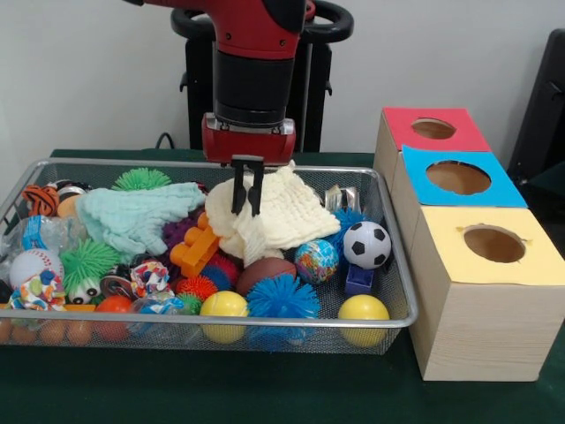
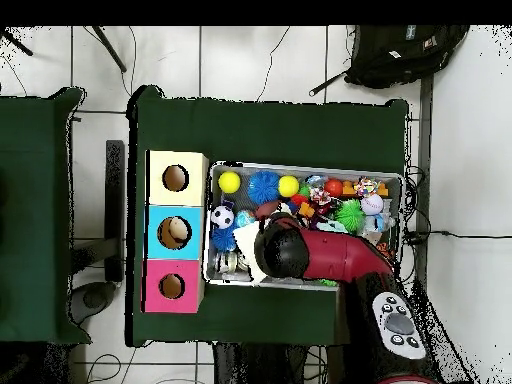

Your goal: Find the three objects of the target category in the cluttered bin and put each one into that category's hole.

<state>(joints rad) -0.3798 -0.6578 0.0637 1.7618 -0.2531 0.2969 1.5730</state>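
Observation:
The silver wire-mesh bin (image 1: 395, 323) is full of toys; it also shows in the overhead view (image 2: 300, 167). My gripper (image 1: 247, 208) hangs over the bin's middle, with its black fingers (image 1: 238, 187) pinched together on a pale-yellow cloth (image 1: 282, 216) that lies bunched over the toys. In the overhead view the red arm (image 2: 320, 255) hides the gripper. No pale-yellow toy figure with orange parts shows; any are hidden under the clutter. Three wooden boxes with holes stand beside the bin: red-topped (image 1: 433, 129), blue-topped (image 1: 457, 177), yellow-topped (image 1: 494, 244).
In the bin lie a mint cloth (image 1: 132, 216), a soccer ball (image 1: 366, 245), two smooth yellow balls (image 1: 223, 309) (image 1: 363, 314), a blue spiky ball (image 1: 282, 299), orange bricks (image 1: 199, 247) and a baseball (image 1: 35, 263). A black bag (image 2: 400, 55) lies on the floor.

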